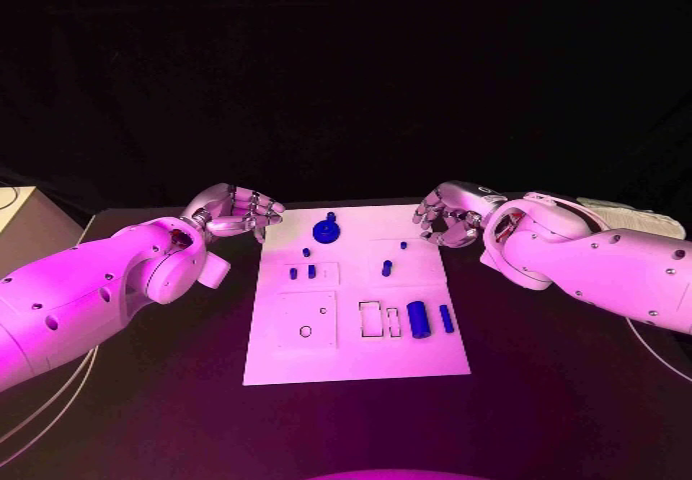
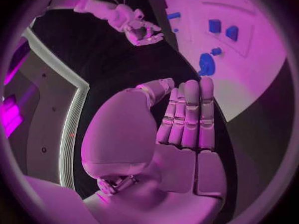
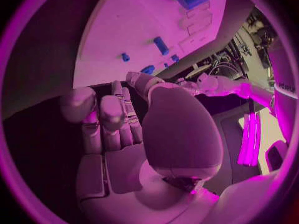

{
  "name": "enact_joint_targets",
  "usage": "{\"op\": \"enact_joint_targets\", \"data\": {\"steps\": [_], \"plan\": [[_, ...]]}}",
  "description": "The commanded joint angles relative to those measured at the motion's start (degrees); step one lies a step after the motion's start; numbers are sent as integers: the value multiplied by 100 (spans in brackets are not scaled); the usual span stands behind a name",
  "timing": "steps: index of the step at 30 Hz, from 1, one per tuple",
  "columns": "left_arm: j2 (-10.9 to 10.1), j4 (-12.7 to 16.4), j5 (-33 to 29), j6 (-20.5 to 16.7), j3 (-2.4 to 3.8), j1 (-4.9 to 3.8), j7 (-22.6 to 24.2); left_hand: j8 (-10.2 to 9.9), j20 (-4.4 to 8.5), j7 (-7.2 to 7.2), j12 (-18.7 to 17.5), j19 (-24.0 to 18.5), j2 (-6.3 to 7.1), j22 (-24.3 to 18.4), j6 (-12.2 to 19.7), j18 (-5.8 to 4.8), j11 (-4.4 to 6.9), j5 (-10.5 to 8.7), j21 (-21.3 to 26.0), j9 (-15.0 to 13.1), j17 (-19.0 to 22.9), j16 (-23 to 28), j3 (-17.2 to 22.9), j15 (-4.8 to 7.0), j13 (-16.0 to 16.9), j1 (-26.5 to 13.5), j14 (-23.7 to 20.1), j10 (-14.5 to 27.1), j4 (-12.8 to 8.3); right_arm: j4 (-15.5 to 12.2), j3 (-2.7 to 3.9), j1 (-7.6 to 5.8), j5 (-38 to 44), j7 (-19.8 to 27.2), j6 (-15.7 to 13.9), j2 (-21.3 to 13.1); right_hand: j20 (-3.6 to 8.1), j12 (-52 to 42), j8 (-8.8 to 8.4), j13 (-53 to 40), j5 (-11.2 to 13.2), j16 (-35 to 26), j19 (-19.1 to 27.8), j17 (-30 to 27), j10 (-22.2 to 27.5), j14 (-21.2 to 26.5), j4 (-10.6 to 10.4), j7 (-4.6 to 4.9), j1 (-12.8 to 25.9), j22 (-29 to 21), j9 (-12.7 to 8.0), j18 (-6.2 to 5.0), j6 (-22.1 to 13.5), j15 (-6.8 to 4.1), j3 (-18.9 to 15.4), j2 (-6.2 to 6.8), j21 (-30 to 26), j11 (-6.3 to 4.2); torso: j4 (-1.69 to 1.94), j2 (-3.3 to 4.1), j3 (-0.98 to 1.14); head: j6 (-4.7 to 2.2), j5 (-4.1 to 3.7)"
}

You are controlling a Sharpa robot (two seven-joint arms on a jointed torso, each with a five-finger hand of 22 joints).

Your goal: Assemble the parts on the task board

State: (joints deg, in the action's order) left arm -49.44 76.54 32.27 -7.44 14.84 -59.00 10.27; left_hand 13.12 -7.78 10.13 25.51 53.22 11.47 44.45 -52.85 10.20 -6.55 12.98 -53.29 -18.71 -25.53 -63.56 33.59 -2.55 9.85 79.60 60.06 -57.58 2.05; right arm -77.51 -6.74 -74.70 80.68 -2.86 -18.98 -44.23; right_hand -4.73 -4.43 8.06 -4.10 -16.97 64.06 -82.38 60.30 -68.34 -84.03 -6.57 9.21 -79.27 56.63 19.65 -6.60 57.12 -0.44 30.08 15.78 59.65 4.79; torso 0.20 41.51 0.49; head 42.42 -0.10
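The white task board (image 1: 361,345) lies in the middle of the black table. A round blue part with a knob (image 1: 327,231) sits at its far edge. Two small blue pieces (image 1: 303,271) stand in a square recess, and a short peg (image 1: 387,267) lies mid-board. A thick blue cylinder (image 1: 418,319) and a thin bar (image 1: 447,318) lie at the right. My left hand (image 1: 238,212) hovers off the board's far left corner, fingers straight and together, holding nothing (image 2: 184,124). My right hand (image 1: 450,215) hangs off the far right corner, fingers loosely bent, empty (image 3: 118,129).
Several empty outlined slots (image 1: 378,318) lie beside the cylinder, and an oval hole (image 1: 306,330) is in the left panel. A pale box (image 1: 32,225) stands at the far left of the table. Black table surface surrounds the board.
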Motion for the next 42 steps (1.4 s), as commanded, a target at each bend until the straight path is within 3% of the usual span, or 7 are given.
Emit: {"op": "enact_joint_targets", "data": {"steps": [1, 6, 11, 17, 26, 42], "plan": [[-85, 210, -1438, 122, 37, 74, 615, 28, 6, 1, 36, 50, 3, -7, -47, 43, 28, -32, 39, -9, 8, 18, -35, 40, 10, -56, -18, 6, -12, 9, -12, 42, 1217, -486, 328, 87, -20, 63, -40, 11, 41, 212, -23, 138, 92, -253, -5, 47, 4, 175, 14, 81, 16, 34, 27, 62, 160, 65, -4, -4, -1, -40, -5], [-180, 456, -1635, 173, 90, 166, 702, 36, 10, -1, 49, 59, 12, -23, -53, 43, 30, -33, 60, -13, 13, 25, -60, 42, 14, -48, -25, 15, -17, 139, -33, 117, 1458, -622, 366, 254, -48, 87, -67, 21, 44, 347, -7, 206, 183, -227, -5, 75, 9, 209, 19, 77, -1, 65, 18, 66, 191, 99, 25, 8, -12, -46, -9], [-218, 574, -1575, 220, 108, 199, 708, 42, -8, -1, 96, 95, 86, -139, -18, 38, 22, -49, 218, -22, 29, 39, -266, 24, 25, -186, -40, 83, 100, 294, -39, 191, 1523, -695, 252, 438, -57, 88, -59, 23, 44, 414, -3, 247, 221, -222, 1, 73, -2, 247, 29, 78, 27, 71, 23, 61, 225, 103, -3, 17, -4, -52, -10], [-244, 625, -1535, 227, 113, 209, 699, 42, -12, 1, 114, 124, 113, -194, 4, 38, 17, -49, 289, -23, 36, 44, -340, 22, 28, -218, -43, 107, 147, 367, -42, 245, 1503, -715, 189, 551, -72, 79, 2, 21, 59, 493, 29, 254, 284, -192, -16, 24, 17, 259, 69, 65, 174, 70, 8, 39, 228, 89, 16, 26, 2, -8, 1], [-314, 673, -1497, 208, 115, 211, 666, 29, -14, 10, 122, 145, 128, -228, 38, 39, 11, -39, 332, -19, 41, 50, -370, 19, 28, -208, -46, 129, 160, 381, -43, 286, 1430, -725, 154, 658, -68, 49, 14, 4, 66, 599, 14, 333, 232, -195, -44, -8, 34, 377, 84, 77, 218, 51, 20, 7, 333, 61, 1, 34, 12, 36, -3], [-328, 738, -1469, 214, 115, 212, 607, 15, -14, 24, 128, 170, 123, -258, 73, 39, 3, -30, 368, -14, 47, 56, -380, 15, 27, -170, -48, 152, 160, 536, -47, 330, 1400, -764, 124, 816, -51, 27, 50, -20, 23, 717, -13, 380, 106, -192, -60, -40, 15, 563, 122, 102, 311, 28, 117, -64, 500, 27, 7, 19, 3, 65, 0]]}}
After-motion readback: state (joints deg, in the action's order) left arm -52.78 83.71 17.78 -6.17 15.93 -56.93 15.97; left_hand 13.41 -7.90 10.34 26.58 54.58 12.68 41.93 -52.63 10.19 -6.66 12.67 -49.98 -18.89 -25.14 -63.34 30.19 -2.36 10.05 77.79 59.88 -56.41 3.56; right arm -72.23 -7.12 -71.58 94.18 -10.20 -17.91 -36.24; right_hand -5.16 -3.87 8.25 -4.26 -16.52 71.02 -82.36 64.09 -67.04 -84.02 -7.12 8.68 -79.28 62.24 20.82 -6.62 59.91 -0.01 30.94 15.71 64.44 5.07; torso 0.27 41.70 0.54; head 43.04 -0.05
